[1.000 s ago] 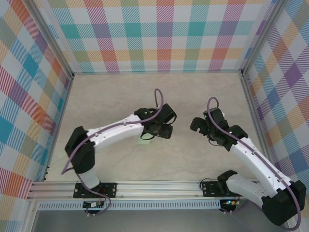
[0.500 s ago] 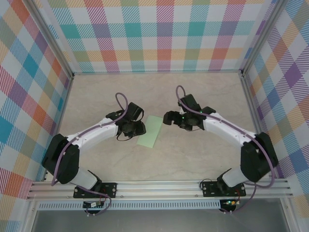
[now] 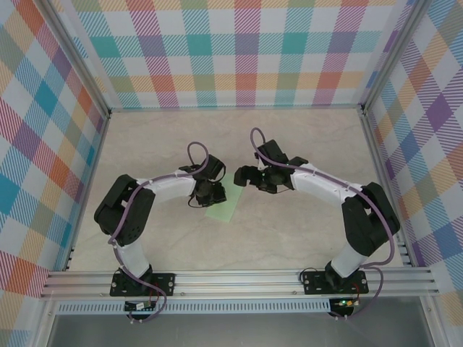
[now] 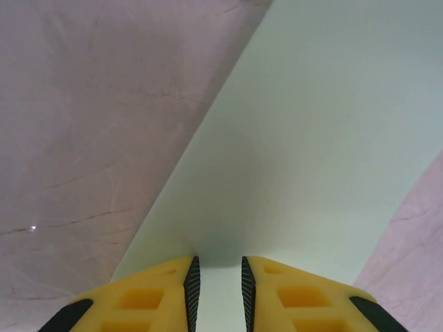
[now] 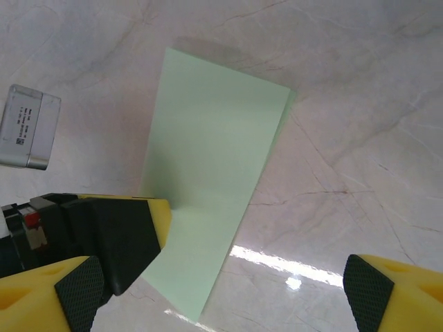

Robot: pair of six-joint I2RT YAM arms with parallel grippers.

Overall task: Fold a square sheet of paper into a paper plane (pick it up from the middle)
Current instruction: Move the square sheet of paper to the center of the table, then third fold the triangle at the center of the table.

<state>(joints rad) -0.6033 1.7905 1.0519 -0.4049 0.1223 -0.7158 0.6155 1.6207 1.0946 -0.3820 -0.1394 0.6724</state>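
The left arm [image 3: 170, 186] bends inward and tips the left gripper [image 4: 217, 268] steeply down, its yellow fingers [image 4: 149, 299] set close with a narrow slit between the jaws. Opposite, the right arm [image 3: 322, 184] holds the right gripper [image 5: 221, 294] spread wide, black pads [image 5: 79, 290] well apart.

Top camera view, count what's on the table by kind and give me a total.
Robot arms: 2 (left arm, right arm)
Mint-green sheet of paper: 1
Total: 3
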